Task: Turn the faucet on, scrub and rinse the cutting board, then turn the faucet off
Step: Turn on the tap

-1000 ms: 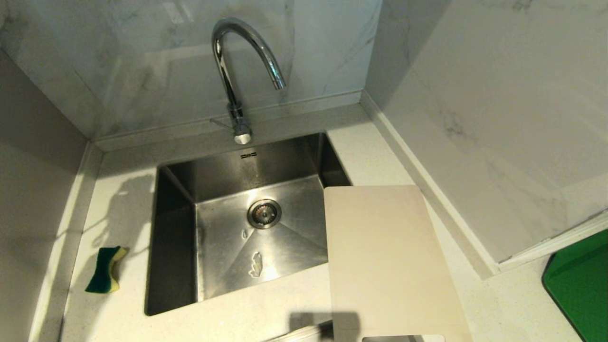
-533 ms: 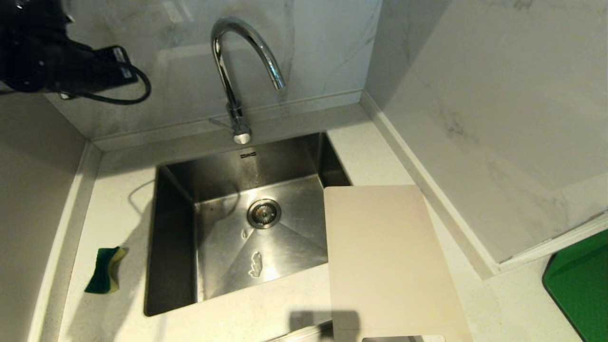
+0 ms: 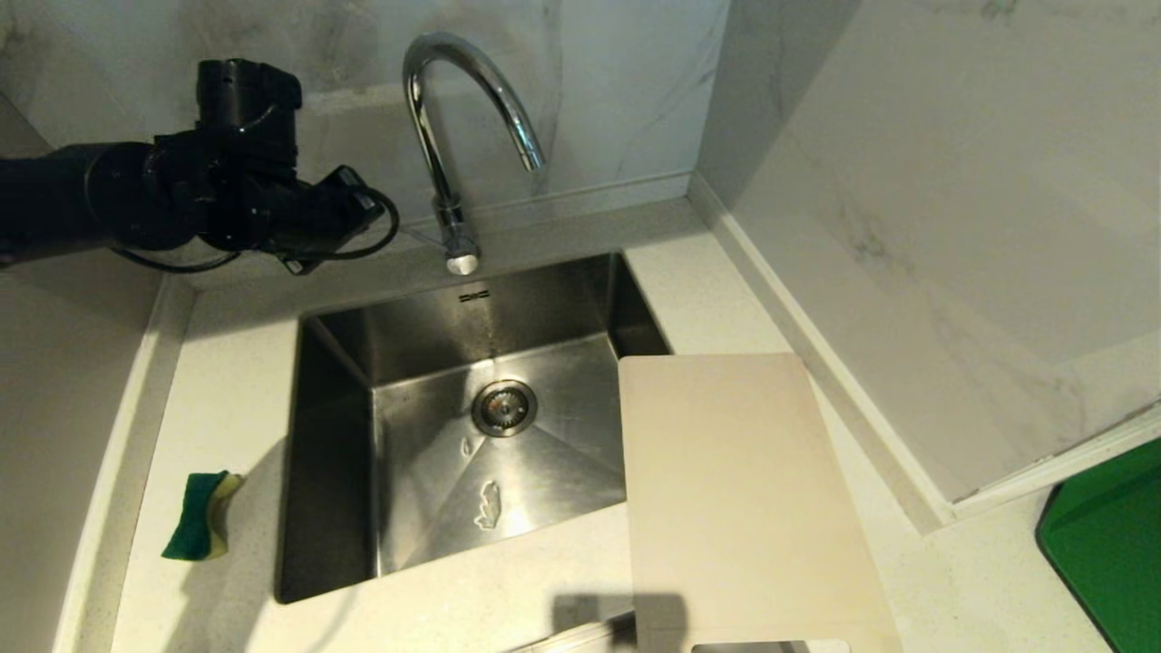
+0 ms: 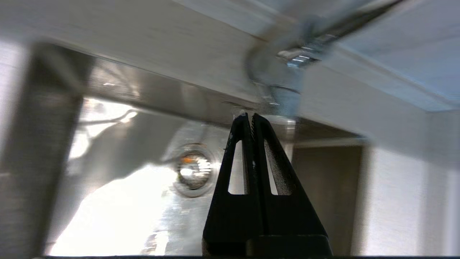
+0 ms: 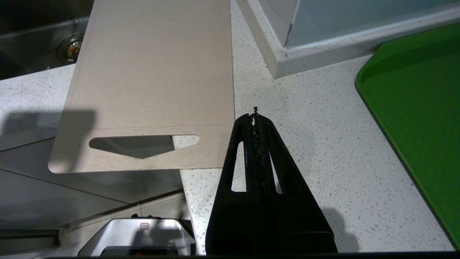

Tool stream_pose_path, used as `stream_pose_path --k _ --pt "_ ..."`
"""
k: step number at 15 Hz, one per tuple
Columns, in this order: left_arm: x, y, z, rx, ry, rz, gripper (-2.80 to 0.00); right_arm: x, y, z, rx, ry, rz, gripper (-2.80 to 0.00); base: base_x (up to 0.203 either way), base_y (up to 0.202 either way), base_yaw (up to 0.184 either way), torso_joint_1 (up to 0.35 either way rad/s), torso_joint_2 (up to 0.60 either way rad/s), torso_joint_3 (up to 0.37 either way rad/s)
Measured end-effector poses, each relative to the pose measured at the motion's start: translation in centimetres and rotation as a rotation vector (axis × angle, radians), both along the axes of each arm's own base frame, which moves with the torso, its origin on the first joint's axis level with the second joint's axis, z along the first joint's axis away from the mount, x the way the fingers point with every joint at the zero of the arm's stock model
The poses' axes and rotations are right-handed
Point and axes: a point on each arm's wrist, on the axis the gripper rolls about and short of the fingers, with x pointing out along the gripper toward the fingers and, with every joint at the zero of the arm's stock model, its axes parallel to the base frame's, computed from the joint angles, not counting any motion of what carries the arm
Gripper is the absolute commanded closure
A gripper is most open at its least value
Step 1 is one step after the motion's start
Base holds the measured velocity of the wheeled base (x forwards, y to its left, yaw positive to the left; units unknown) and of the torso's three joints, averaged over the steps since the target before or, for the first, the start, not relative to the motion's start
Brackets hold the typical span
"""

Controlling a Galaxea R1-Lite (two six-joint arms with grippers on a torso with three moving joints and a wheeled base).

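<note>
Reaching in from the left side of the sink (image 3: 326, 508), the left gripper (image 4: 250, 117) hangs above the counter's back edge, just short of the faucet (image 3: 435, 136), its two black fingers pressed together on nothing. Between it and the faucet's base, the thin side lever (image 3: 419, 236) sticks out toward the arm; no contact shows. The faucet is shiny chrome, a tall gooseneck whose arched spout ends over the sink's rear half. The sink is a square brushed-steel basin with a round drain (image 3: 504, 408) and a few water patches on its floor. The cutting board (image 3: 739, 499), a thin beige rectangle with rounded corners, lies flat at the sink's right, one long edge overhanging the basin, its handle slot (image 5: 142, 145) past the counter's front edge. The right gripper (image 5: 255, 118), fingers together and empty, hovers over the speckled counter (image 5: 316, 144) just beside the board's slot end. A green-and-yellow sponge (image 3: 200, 514) sits left of the sink; a green tray (image 3: 1107, 544) lies far right
</note>
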Motion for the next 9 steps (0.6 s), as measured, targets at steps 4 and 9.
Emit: stream_pose_path --k 4,9 --pt "0.6 -1.2 -0.7 -0.032 -0.013 -0.002 -2.80 0.0 0.0 0.0 0.000 0.000 0.001 0.00 0.000 0.000 0.000 0.000 0.00 0.000" --pt "1.8 -2.0 -1.1 -0.256 -0.107 0.086 -2.80 0.0 0.0 0.0 0.000 0.000 0.001 0.00 0.000 0.000 0.000 0.000 0.00 0.000"
